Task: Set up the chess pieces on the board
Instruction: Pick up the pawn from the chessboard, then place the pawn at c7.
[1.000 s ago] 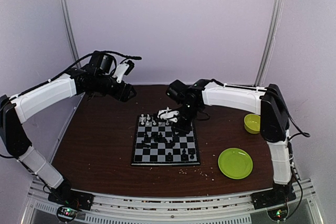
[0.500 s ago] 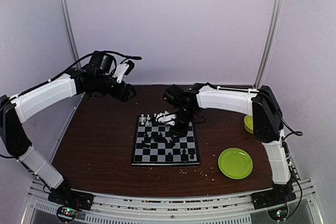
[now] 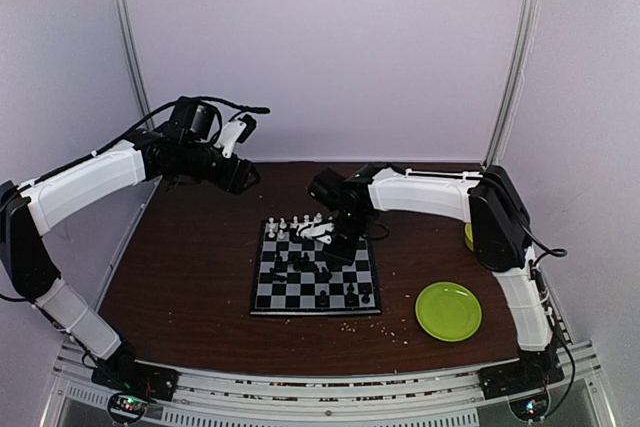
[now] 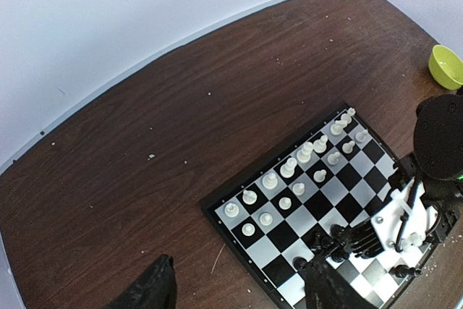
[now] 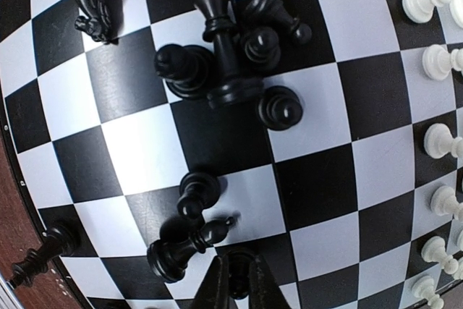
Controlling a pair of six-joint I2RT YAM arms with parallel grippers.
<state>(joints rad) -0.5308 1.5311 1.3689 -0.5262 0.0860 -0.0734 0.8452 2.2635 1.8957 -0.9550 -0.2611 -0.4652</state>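
No text or number can be read (in any view).

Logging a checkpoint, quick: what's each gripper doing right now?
Left gripper: open, holding nothing.
Right gripper: shut, low over the board; whether it pinches anything cannot be told.

Soft, even indoor light. The overhead view is slightly blurry. The right wrist view bends the board (image 5: 145, 150) strongly toward its edges. Black chess pieces (image 5: 224, 70) cast faint shadows. A pale sheen lines the worktop's (image 4: 145, 164) far edge.
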